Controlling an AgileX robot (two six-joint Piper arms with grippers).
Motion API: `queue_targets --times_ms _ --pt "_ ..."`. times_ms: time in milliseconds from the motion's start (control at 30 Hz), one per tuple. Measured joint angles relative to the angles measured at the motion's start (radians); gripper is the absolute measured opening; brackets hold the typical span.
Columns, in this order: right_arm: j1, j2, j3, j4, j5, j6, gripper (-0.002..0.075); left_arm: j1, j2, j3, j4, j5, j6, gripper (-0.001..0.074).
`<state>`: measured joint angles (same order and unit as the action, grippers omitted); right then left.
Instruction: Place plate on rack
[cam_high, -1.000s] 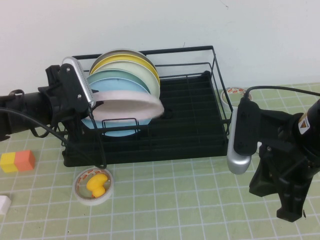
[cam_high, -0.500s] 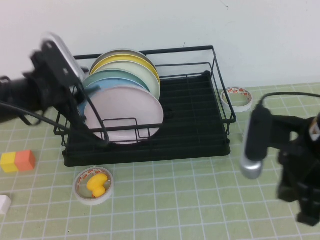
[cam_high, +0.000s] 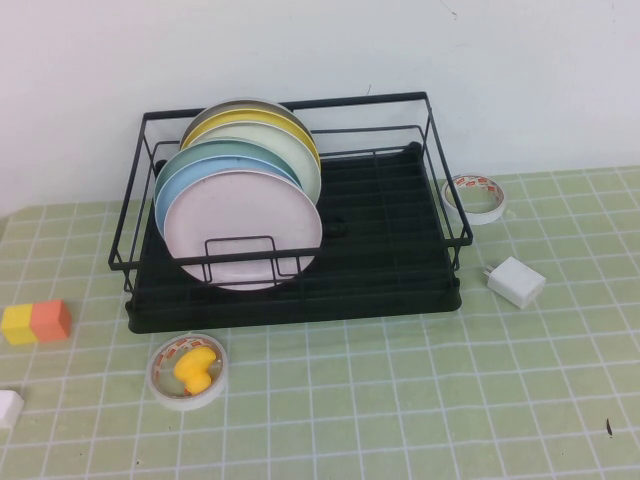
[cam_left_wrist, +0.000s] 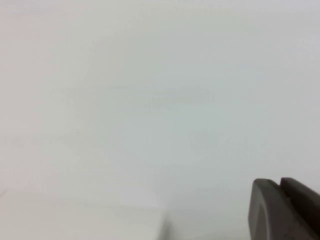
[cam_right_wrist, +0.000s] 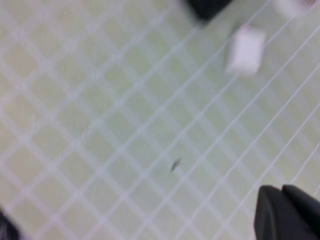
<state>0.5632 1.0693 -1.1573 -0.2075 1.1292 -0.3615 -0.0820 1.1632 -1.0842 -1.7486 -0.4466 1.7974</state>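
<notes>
The pale pink plate (cam_high: 243, 228) stands upright in the black wire rack (cam_high: 440, 150), frontmost in a row of plates at the rack's left end, leaning on the light blue plate (cam_high: 172, 193). Neither arm shows in the high view. My left gripper (cam_left_wrist: 279, 182) shows only as dark fingertips pressed together at the edge of the left wrist view, facing a blank white wall. My right gripper (cam_right_wrist: 281, 189) shows the same way, fingertips together and empty, above the green grid mat.
Pale green and yellow plates (cam_high: 262, 130) stand behind. A tape roll (cam_high: 475, 196) and a white charger (cam_high: 516, 281) lie right of the rack. A tape roll holding something yellow (cam_high: 187, 371), orange-yellow blocks (cam_high: 35, 322) and a white piece (cam_high: 8, 408) lie front left.
My left gripper let go of the pink plate, which now stands in the rack. Both arms have pulled back out of the high view.
</notes>
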Motion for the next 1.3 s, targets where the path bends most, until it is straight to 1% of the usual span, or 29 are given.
queue_targets --times_ms 33,100,200,300,467,567,667,733,833,1000,1300 --pt "0.000 -0.034 0.020 0.002 -0.024 0.011 0.0000 0.000 -0.036 0.019 -0.002 -0.042 -0.027 0.0002" --pt "0.000 -0.119 0.073 0.004 -0.084 0.021 0.0000 0.000 -0.103 0.070 -0.007 -0.067 -0.063 0.0001" --pt "0.000 -0.230 0.173 0.006 -0.162 0.027 0.0000 0.000 -0.210 0.181 -0.009 -0.008 -0.121 -0.0001" --pt "0.000 -0.344 0.297 0.014 -0.235 0.045 0.0000 0.000 -0.315 0.296 -0.011 0.169 -0.177 -0.0001" --pt "0.000 -0.514 0.528 0.099 -0.315 0.074 0.0000 0.000 -0.450 0.481 0.003 0.558 -0.210 -0.0001" --pt "0.000 -0.617 0.658 0.156 -0.369 0.076 0.0000 0.000 -0.477 0.566 0.094 0.747 -0.216 -0.0001" --pt "0.000 -0.709 0.761 0.208 -0.413 0.078 0.0000 0.000 -0.483 0.620 0.204 0.882 -0.219 -0.0001" --pt "0.000 -0.750 0.784 0.217 -0.440 0.078 0.0000 0.000 -0.483 0.646 0.241 0.926 -0.221 -0.0001" --pt "0.000 -0.786 0.786 0.222 -0.478 0.078 0.0000 0.000 -0.483 0.669 0.266 0.949 -0.223 -0.0001" --pt "0.000 -0.793 0.786 0.227 -0.469 0.078 0.0000 0.000 -0.483 0.673 0.325 0.959 -0.223 -0.0001" --pt "0.000 -0.793 0.786 0.229 -0.459 0.078 0.0000 0.000 -0.483 0.673 0.338 0.967 -0.223 -0.0001"
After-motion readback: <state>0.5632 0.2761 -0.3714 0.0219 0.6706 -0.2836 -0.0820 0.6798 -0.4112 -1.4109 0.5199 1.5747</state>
